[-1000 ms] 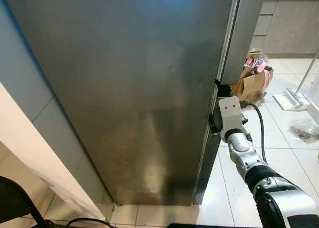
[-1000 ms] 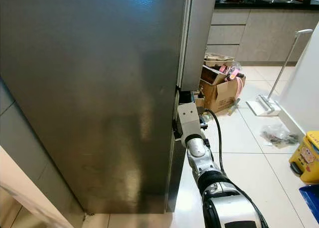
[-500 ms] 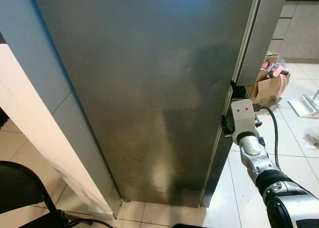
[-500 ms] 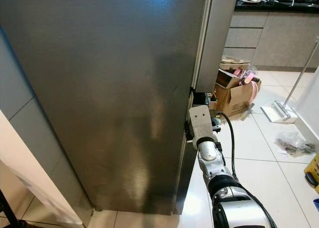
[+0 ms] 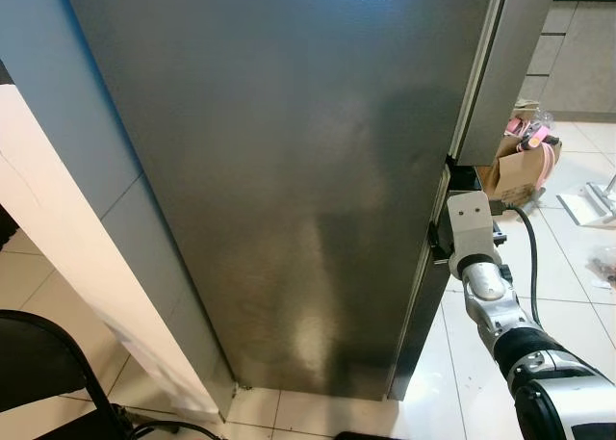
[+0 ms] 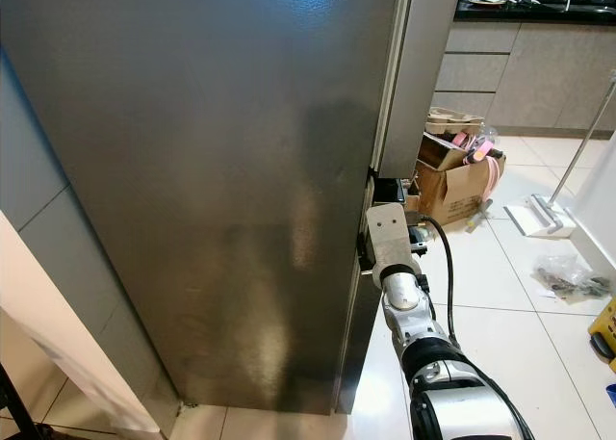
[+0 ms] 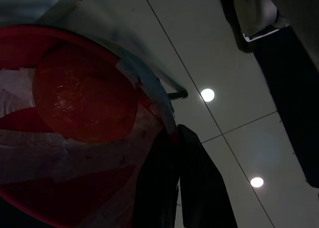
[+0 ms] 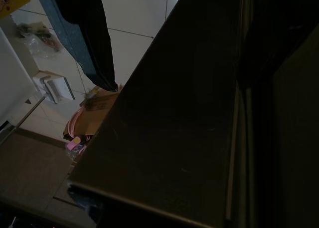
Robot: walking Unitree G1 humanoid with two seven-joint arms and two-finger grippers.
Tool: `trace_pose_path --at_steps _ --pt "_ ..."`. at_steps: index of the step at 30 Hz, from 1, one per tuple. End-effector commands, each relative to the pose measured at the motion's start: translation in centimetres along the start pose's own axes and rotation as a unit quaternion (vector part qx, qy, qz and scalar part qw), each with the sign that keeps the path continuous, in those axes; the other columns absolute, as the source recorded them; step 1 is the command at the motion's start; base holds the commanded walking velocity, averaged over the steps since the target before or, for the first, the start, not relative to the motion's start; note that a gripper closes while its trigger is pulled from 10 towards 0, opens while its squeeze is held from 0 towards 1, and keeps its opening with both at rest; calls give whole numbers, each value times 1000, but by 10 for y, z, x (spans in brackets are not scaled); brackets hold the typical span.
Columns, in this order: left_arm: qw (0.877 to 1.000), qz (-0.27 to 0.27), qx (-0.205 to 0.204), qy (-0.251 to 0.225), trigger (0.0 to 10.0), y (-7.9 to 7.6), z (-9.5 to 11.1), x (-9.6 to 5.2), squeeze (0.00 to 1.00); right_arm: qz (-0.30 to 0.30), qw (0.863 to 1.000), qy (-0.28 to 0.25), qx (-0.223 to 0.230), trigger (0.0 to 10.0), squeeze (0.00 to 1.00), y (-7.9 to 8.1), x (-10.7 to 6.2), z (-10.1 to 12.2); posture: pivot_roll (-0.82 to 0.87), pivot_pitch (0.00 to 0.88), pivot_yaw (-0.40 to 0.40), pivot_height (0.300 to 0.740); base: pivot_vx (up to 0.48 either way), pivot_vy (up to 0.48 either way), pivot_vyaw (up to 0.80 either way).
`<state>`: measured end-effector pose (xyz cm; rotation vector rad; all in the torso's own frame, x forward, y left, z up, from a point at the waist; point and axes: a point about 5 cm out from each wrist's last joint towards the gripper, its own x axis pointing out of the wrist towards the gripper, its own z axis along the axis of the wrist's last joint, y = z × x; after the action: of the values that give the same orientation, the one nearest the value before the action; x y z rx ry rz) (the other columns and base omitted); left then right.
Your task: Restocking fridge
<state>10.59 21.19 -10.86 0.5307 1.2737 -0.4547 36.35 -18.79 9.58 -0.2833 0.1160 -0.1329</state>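
Across most of the head views, a big steel fridge door (image 5: 289, 170), brushed and shiny, running from the top of the frame down to the tiled floor (image 6: 500, 324) near the bottom centre. Right at its right edge, about mid-height, the right gripper (image 5: 445, 238) tucked in against the door's side where the dark gap is, silver forearm coming up from the lower right corner with a black cable (image 5: 531, 267) looping off it. Can't tell how far open those fingers are, hidden behind the wrist block and the door edge; one dark finger (image 8: 84, 33) visible in the right wrist view beside the door's dark surface. Left gripper (image 7: 179, 183) down in the dim left wrist view, fingers pressed together on the rim of a red basin (image 7: 75, 123). Further out, upper right: cardboard box (image 6: 450, 175) stuffed with pink bits, grey cabinets (image 6: 529, 74), a mop (image 6: 544, 204). Lower left corner: black chair (image 5: 38, 363).
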Motion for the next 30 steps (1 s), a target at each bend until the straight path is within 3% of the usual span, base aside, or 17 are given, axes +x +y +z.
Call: trace_pose_path --at_steps 1,30 --pt "1000 11 13 1 10000 9 -3 -2 0 -91 994 59 9 10000 0 -39 -5 -23 14 0 17 740 0 0 0" --pt "1000 11 19 1 10000 10 -2 -2 0 -130 988 78 -2 10000 0 -54 -9 -32 7 0 26 740 0 0 0"
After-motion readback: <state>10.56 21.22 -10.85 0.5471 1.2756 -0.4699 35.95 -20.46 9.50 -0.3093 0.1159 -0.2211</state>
